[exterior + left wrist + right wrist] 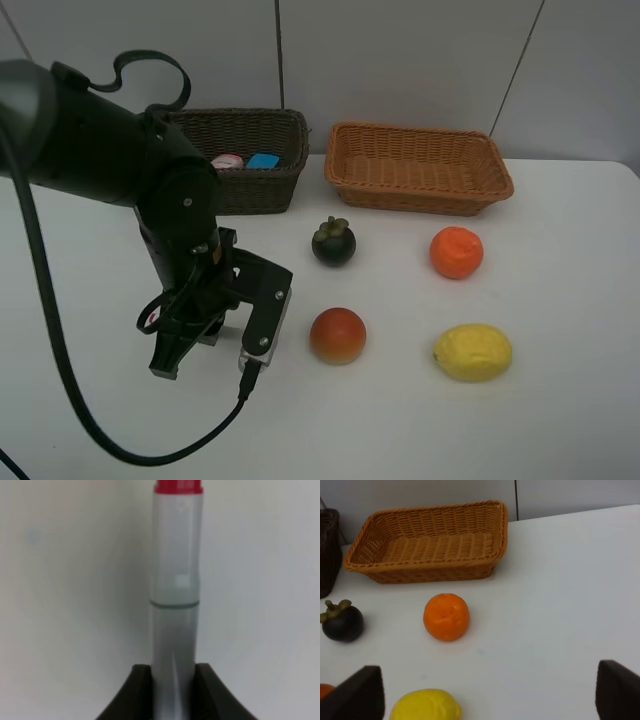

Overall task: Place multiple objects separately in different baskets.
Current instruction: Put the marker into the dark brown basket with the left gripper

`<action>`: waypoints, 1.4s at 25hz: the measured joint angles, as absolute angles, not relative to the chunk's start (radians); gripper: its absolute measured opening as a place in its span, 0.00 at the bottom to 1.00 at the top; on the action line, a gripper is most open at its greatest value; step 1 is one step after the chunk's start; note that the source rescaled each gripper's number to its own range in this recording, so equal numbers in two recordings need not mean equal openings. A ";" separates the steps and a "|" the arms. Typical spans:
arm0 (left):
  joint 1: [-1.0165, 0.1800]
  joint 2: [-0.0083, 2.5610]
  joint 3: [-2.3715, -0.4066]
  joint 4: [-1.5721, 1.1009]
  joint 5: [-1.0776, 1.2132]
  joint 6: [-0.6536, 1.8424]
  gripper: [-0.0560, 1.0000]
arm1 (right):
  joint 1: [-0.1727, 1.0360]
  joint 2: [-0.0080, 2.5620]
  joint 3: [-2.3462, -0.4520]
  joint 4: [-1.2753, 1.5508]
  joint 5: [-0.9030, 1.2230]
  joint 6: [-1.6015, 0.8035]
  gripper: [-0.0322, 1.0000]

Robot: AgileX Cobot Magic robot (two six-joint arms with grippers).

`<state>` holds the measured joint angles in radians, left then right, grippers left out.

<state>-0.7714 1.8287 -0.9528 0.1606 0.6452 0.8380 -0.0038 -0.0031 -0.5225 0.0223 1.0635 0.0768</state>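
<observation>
1. Your marker (176, 595), a smooth white cylinder with a red cap, is clamped in the left gripper (173, 674), low on the near-left of the white table (560, 420)
2. You're at the grasp step, I judge; next, lift it clear over the tall woven rim of the dark brown basket (255, 190)
3. Your right gripper (490, 687) gapes wide, holding nothing, well back from the round orange (446, 616) and the shallow tan wicker basket (435, 572)

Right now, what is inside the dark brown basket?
Inside the dark brown basket two things show above the front wall: a pink-and-white piece and a blue piece. Their lower parts and the basket floor are hidden by the wall, and the left arm covers one end.
</observation>
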 joint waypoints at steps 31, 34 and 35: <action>-0.306 2.166 -1.552 0.213 -0.052 -0.237 0.95 | -0.004 -0.003 -0.522 0.022 1.063 0.077 0.99; -0.306 2.160 -1.604 0.212 0.043 -0.230 1.00 | -0.004 -0.003 -0.522 0.022 1.063 0.077 0.99; -0.306 2.154 -1.620 0.207 0.084 -0.233 1.00 | -0.004 -0.003 -0.522 0.022 1.063 0.077 0.99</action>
<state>-0.3060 2.1544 -1.6198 0.2065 0.0840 -0.2331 -0.0038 -0.0031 -0.5225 0.0223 1.0635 0.0768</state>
